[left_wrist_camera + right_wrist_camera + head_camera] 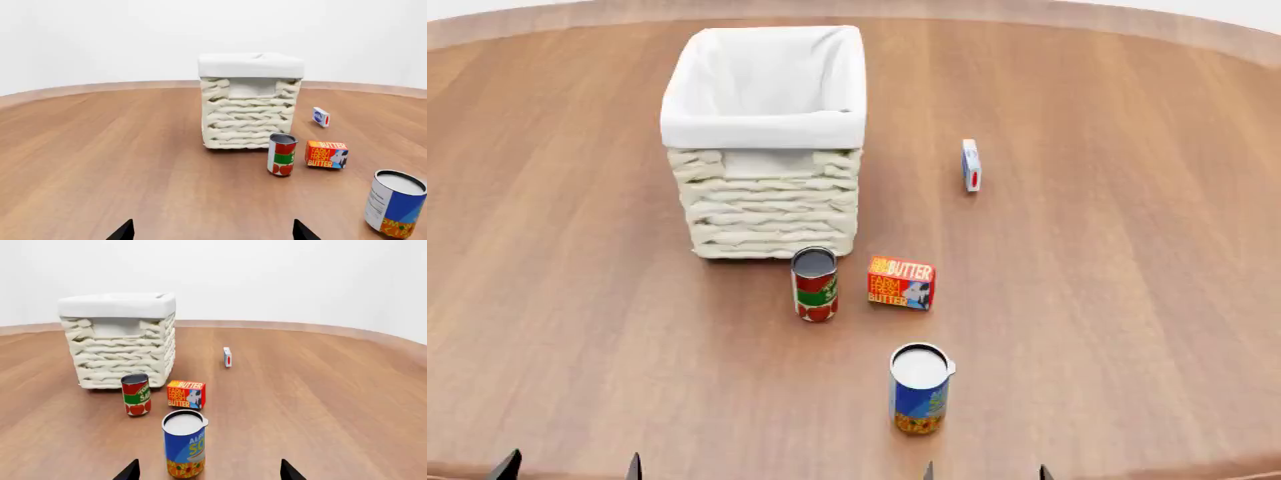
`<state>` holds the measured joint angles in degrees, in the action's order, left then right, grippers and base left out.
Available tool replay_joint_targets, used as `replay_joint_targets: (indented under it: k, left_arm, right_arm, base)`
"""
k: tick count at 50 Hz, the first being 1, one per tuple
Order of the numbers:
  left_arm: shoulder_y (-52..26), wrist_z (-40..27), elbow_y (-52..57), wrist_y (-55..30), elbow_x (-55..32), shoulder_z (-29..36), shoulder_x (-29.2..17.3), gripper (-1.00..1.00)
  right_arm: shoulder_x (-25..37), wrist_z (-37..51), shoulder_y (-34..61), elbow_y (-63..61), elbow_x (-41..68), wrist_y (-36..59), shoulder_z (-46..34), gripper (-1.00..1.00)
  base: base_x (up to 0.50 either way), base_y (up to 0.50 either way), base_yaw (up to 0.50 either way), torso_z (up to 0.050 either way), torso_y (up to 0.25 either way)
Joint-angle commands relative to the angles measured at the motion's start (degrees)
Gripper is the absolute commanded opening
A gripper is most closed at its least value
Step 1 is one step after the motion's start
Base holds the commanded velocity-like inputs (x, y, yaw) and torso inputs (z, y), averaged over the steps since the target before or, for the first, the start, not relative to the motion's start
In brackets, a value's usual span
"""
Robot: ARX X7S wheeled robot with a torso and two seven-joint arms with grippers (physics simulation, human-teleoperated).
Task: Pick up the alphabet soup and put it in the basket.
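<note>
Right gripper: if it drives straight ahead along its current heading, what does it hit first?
Most likely the blue-and-yellow white-topped soup can: in the right wrist view it stands upright just ahead of the right gripper, slightly off-centre between the open fingertips. Depth is uncertain; the orange butter box sits behind it.

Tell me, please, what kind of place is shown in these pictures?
Probably a simulated tabletop test scene, not a real kitchen: a bare wooden table against blank white walls, with only a basket, the alphabet soup, a tomato sauce can, a butter box and a small white box.
</note>
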<state>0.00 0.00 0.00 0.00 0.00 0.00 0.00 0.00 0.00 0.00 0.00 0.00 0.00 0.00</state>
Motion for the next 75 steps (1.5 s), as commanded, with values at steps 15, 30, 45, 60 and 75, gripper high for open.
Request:
replay_joint_targets:
  k: [15, 30, 45, 60, 75]
  left_arm:
    - [4.49, -7.96, 19.02, -6.29, -1.46, 1.55, -3.21, 1.00]
    - [10.34, -10.41, 44.42, -14.38, -0.76, 3.34, -5.39, 1.00]
    - [11.72, -11.48, 47.77, -13.77, -0.86, 4.63, -7.10, 1.00]
    - [11.56, -12.05, 47.13, -13.73, -1.32, 5.90, -8.36, 1.00]
    - [11.44, -12.80, 47.25, -14.18, -2.12, 6.32, -9.26, 1.00]
  right_arm:
    - [3.52, 3.41, -1.68, -16.00, 3.92, 6.71, -2.42, 1.00]
    - [6.25, 5.96, -3.04, -40.36, 4.28, 19.25, -3.76, 1.00]
    - [7.39, 6.04, -4.80, -42.21, 7.51, 16.41, -3.93, 1.00]
    - [8.21, 7.28, -4.62, -41.83, 8.07, 16.71, -4.62, 1.00]
    - [9.07, 8.03, -4.66, -41.96, 8.63, 16.32, -5.32, 1.00]
  base:
    - [0.00, 0.00, 0.00, 0.000, 0.000]
    - [0.00, 0.00, 0.00, 0.000, 0.000]
    - [0.28, 0.00, 0.00, 0.000, 0.000]
    - [0.50, 0.00, 0.00, 0.000, 0.000]
    - [0.50, 0.00, 0.00, 0.000, 0.000]
